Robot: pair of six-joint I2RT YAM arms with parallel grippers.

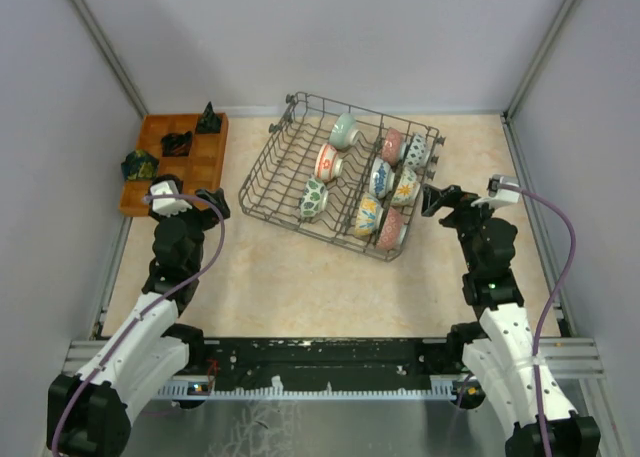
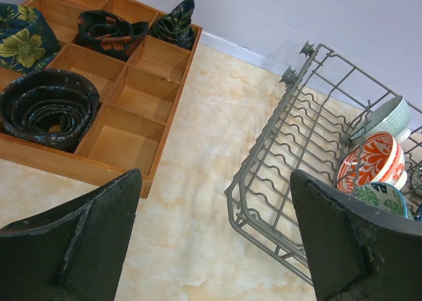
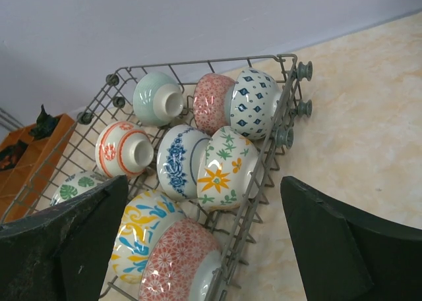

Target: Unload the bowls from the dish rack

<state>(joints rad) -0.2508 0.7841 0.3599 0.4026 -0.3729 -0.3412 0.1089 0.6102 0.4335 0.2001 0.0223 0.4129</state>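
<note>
The dark grey wire dish rack [image 1: 262,167] sits at the back centre and holds several small patterned bowls on their sides. Among them are a pale green bowl [image 1: 345,130], a red-and-white bowl [image 1: 328,162] and a green-leaf bowl [image 1: 314,199]. My left gripper [image 1: 208,201] is open and empty, left of the rack's near-left corner [image 2: 264,202]. Its wrist view [image 2: 214,180] shows the red-and-white bowl [image 2: 372,159]. My right gripper [image 1: 440,199] is open and empty, just right of the rack. Its wrist view [image 3: 204,182] shows a yellow-flower bowl [image 3: 227,169] and a pink-red bowl [image 3: 178,261] behind the rack wall [image 3: 264,176].
An orange compartmented tray [image 1: 205,162] with dark rolled objects stands at the back left, close behind my left gripper; it also shows in the left wrist view [image 2: 125,97]. Grey walls enclose the beige table [image 1: 300,277].
</note>
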